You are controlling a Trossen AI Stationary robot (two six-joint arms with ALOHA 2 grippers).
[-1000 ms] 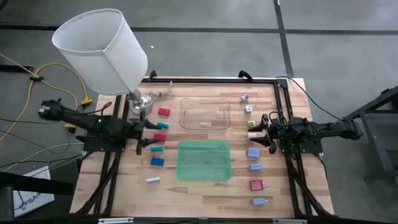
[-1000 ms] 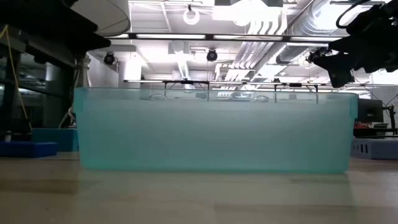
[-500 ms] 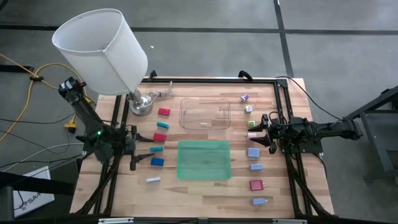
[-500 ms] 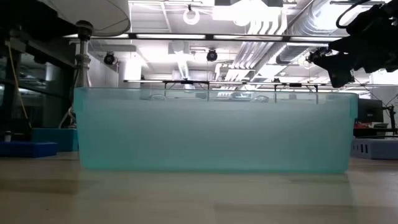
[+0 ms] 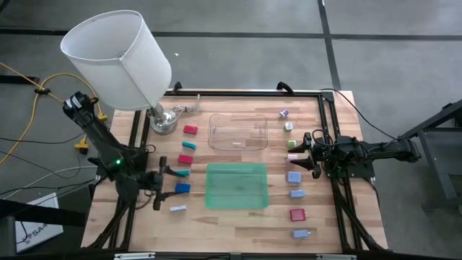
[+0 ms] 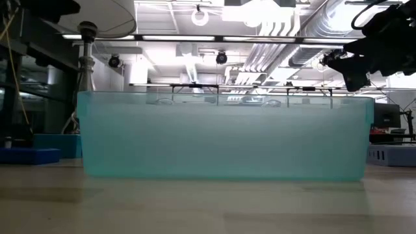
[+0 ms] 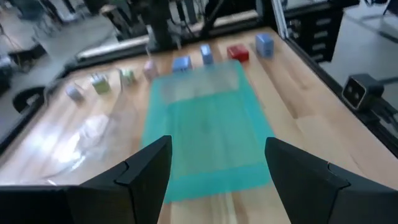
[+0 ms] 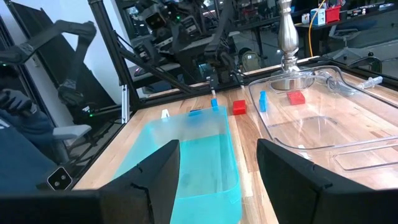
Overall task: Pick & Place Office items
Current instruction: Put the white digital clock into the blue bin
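Wooden table (image 5: 238,224) seen from above — left gripper (image 5: 163,189) open, empty, over the left column of office items (image 5: 182,188); a bump could scatter the blue and teal blocks. Right gripper (image 5: 306,153) open, empty, beside the right column. Low view: green tray (image 6: 221,136) fills the frame, most items hidden. Left wrist view: fingers (image 7: 143,168) spread toward the tray — blurred. Right wrist view: clear tray (image 8: 311,134) close by; a careless swing could clip it.
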